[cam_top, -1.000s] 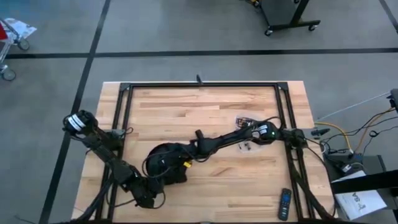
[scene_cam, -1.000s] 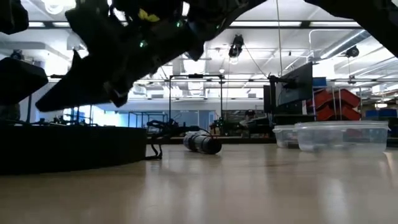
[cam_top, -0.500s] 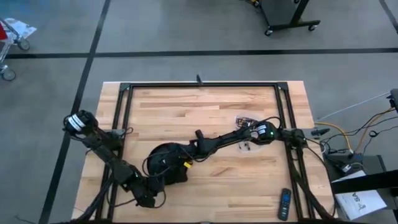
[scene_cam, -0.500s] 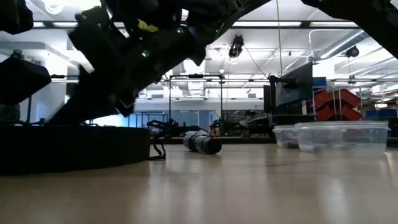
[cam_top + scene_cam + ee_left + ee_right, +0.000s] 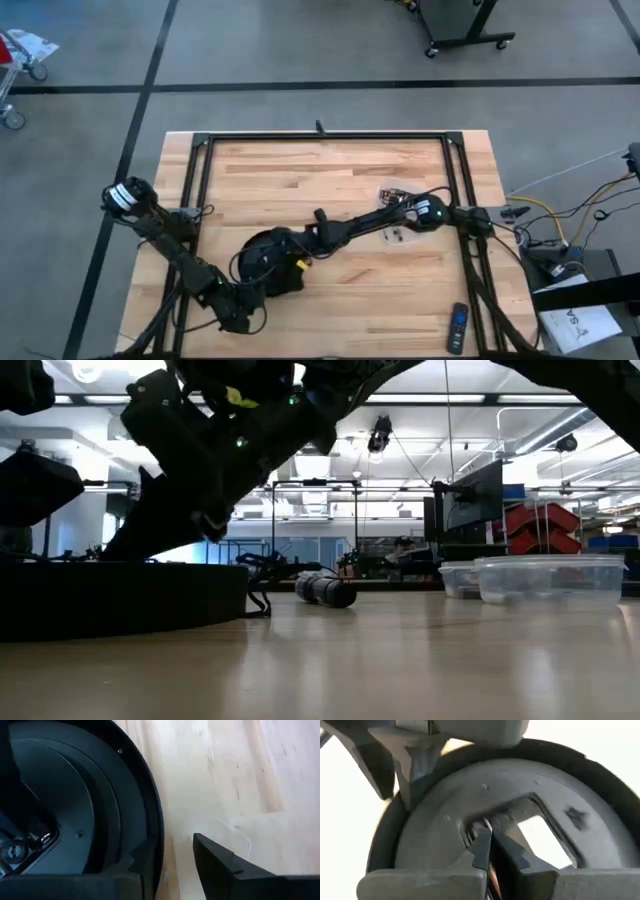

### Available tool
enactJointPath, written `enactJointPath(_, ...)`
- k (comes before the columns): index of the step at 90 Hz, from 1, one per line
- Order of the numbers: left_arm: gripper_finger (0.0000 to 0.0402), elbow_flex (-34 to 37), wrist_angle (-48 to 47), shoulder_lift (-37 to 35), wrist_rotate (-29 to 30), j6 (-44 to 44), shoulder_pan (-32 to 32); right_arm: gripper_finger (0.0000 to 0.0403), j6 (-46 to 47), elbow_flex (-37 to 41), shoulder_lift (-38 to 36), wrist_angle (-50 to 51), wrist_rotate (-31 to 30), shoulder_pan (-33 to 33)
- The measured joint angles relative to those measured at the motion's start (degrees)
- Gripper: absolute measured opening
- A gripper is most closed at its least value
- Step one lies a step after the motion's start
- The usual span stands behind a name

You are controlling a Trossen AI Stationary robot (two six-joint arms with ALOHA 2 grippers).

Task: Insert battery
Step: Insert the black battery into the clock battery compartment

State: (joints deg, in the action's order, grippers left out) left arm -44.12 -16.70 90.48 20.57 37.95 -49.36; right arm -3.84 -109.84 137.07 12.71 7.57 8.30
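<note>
Right gripper [image 5: 490, 857], fingers pressed together, sits in the disc's [image 5: 530, 795] bay; left gripper [image 5: 170, 865] is open around its rim. We risk jamming if it tilts.

No legible text, labels, brands or numbers on anything in view except the letters SA on the white box.

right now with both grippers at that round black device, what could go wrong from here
The right gripper is nearly closed over the device's open compartment; a thin piece seems to sit between its fingers, and coming in tilted might jam it on the compartment's edge. The left gripper is open around the round black device's rim, not holding it, so a downward push could shift the device.
</note>
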Motion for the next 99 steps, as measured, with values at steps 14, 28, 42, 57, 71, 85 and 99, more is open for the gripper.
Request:
enactJointPath(14,0.0099,0.0,0.1,0.6,1.1,-1.4,-0.1,0.0,-2.1,-1.7,-4.0,0.6,-1.4,1.6)
enactJointPath(28,0.0085,-0.1,0.1,2.1,2.3,-1.9,-0.1,0.0,-3.5,-2.2,-6.9,5.4,-4.2,4.4)
enactJointPath(42,0.002,-0.2,0.1,3.1,3.9,-1.6,0.0,0.0,-5.0,-2.2,-10.0,8.0,-11.1,7.9)
enactJointPath(57,0.0003,-0.2,0.0,3.2,5.4,-1.4,0.0,0.0,-8.0,-2.1,-11.1,13.3,-22.8,12.5)
enactJointPath(71,0.0,-0.1,-0.5,2.7,5.5,-1.3,0.3,0.0,-9.8,-1.8,-10.9,14.3,-28.7,15.4)
enactJointPath(85,0.0,0.2,-1.8,-0.1,5.0,-0.9,1.3,0.001,-11.4,-1.5,-9.1,14.7,-30.1,17.2)
enactJointPath(99,0.0,0.2,-3.6,-3.9,4.9,-0.8,2.8,0.0063,-14.1,-1.4,-7.4,14.4,-30.1,17.9)
